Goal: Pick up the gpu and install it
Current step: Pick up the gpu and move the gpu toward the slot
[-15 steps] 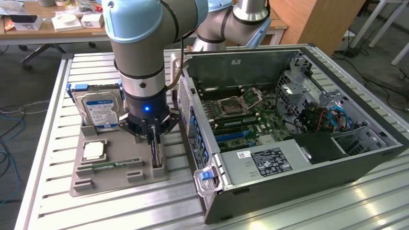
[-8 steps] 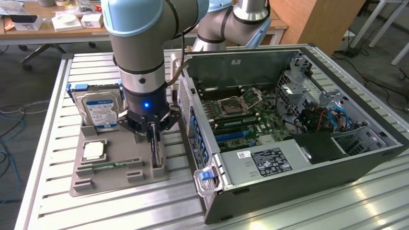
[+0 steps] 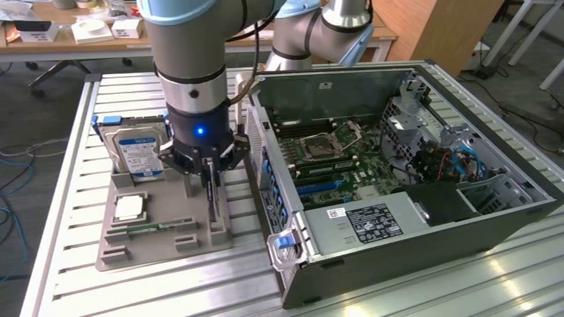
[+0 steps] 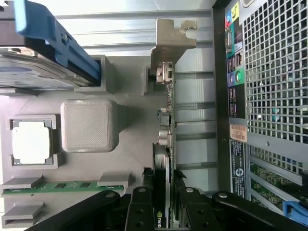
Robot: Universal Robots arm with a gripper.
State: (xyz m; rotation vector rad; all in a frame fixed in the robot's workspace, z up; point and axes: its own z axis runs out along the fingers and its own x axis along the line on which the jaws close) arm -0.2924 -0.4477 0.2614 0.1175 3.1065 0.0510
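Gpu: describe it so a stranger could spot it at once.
At the exterior view's left of the open case sits a grey tray. The gpu stands on edge along the tray's case side, in the gripper. Unlike the hard drive and memory stick, it's a thin dark card with a metal bracket.

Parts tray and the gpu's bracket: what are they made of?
Parts tray: likely 3D-printed plastic, matte grey, with a fine layered texture on its block. Bracket on the gpu: looks like bare sheet metal, with a pale dull sheen and a bent tab.
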